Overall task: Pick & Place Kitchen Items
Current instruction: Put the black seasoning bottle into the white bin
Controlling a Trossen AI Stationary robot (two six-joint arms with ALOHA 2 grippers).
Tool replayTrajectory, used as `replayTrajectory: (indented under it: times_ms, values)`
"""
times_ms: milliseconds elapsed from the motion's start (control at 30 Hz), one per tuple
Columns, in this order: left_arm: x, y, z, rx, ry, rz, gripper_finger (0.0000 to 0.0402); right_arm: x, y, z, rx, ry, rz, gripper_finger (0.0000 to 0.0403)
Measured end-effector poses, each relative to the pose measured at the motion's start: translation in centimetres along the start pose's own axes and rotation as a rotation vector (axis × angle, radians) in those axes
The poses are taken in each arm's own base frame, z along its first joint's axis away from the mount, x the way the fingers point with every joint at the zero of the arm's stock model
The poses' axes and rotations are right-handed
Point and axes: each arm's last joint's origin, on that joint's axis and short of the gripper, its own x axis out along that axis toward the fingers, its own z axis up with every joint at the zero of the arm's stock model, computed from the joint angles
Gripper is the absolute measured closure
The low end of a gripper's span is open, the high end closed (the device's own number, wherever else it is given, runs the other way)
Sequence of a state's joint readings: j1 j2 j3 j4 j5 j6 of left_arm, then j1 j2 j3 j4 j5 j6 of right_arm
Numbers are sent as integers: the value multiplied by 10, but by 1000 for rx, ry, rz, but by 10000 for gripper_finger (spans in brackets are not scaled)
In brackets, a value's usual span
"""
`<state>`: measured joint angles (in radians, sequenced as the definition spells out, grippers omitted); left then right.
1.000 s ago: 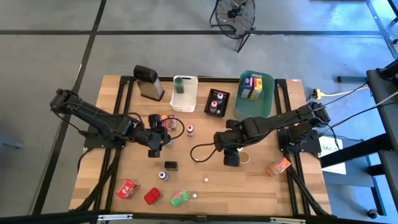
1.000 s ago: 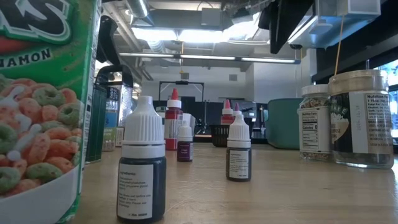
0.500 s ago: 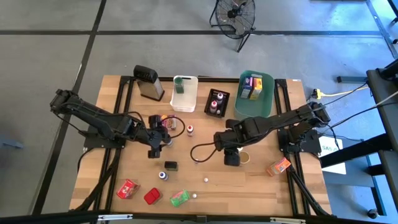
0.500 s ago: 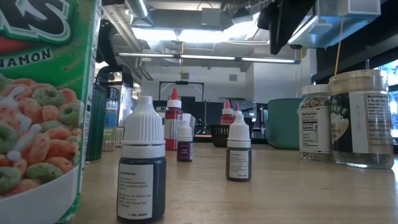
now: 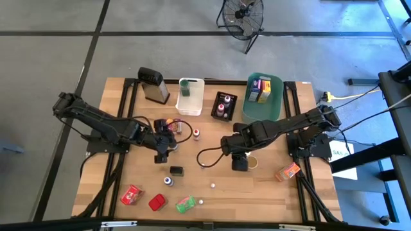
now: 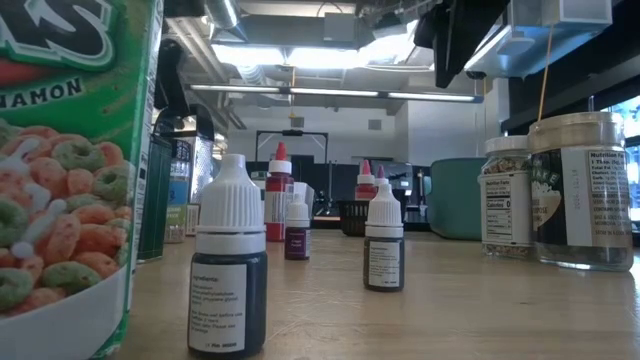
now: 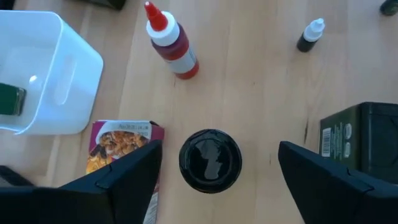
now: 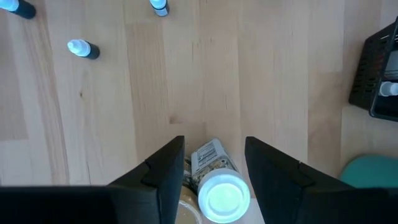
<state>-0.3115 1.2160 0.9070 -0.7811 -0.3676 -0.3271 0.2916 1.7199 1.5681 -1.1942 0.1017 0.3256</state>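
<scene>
My left gripper (image 5: 162, 154) hangs open over the table's left middle. Its fingers (image 7: 134, 168) stand wide on either side of a black-lidded jar (image 7: 210, 160), with a gap on each side. A pink food packet (image 7: 121, 146) lies by one finger. My right gripper (image 5: 239, 164) hangs open over the table's middle, above a white-lidded jar (image 8: 224, 196) that shows between its fingers (image 8: 165, 168). In the low view that jar (image 6: 508, 195) stands on its base on the table with nothing around it, next to a tan-lidded jar (image 6: 585, 190).
A white bin (image 5: 191, 96), a black bin (image 5: 223, 106), a teal bin (image 5: 263, 96) and a grater (image 5: 153, 85) line the far edge. A red-capped bottle (image 7: 174, 43) and a dark green box (image 7: 367, 143) lie near my left gripper. Red (image 5: 131, 194), green (image 5: 185, 204) and orange (image 5: 288, 171) packets lie near the front.
</scene>
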Motion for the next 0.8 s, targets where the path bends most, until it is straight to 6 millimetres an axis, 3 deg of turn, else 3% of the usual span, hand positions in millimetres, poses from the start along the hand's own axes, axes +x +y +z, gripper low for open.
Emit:
replayTrajectory:
  times_ms: [267,800]
  values:
    - [16,-7,0,40,64,16,42,0,0,0,0,3,-1,231]
    - [16,-6,-1,20,69,29,41,0,0,0,-1,2,-1,231]
